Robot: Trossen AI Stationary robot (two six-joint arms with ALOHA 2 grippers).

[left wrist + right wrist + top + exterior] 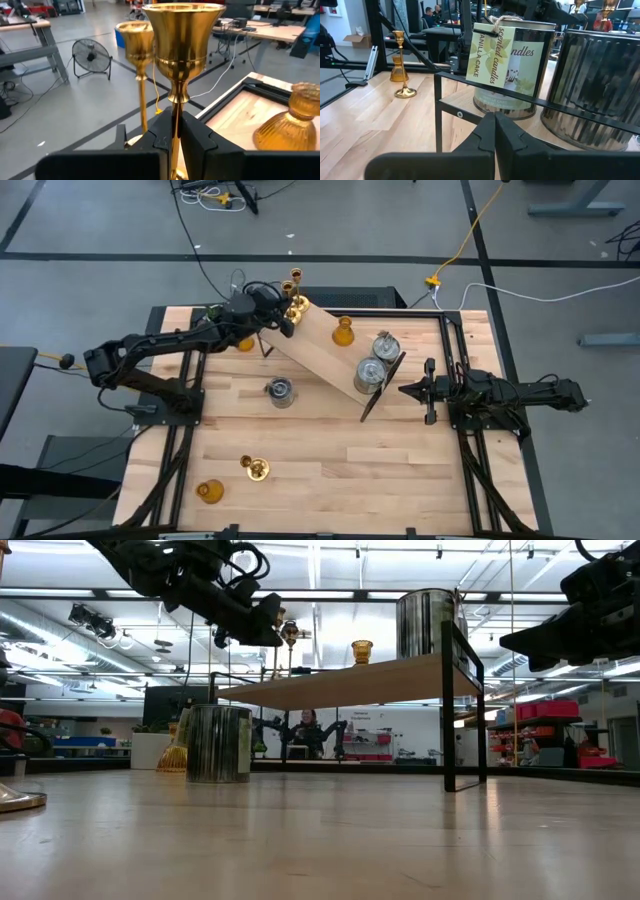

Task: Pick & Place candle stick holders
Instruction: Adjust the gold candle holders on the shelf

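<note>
My left gripper (290,312) (175,119) is at the far left end of the raised wooden shelf (330,350), shut on a slim brass candle stick holder (182,40) (297,305). A second brass one (138,45) (292,280) stands just beyond it. An amber glass holder (343,332) (292,120) and two silver cylinders (385,345) (370,373) stand on the shelf. On the table stand a silver cylinder (281,392), a brass holder (255,468) and amber ones (208,491) (243,340). My right gripper (405,390) (495,122) waits shut at the shelf's right end. My left gripper pinches the brass holder's thin stem (175,107), below the cup, between its two fingers. The fingers come in level from the table's left and lie across the stem. The holder stands upright in the hold. Its foot is hidden behind the fingers.
The shelf stands on a black frame (447,705) with open room beneath it. A small green plant (213,310) sits at the far left corner behind my left arm. Bare wood lies along the table's near side (350,480).
</note>
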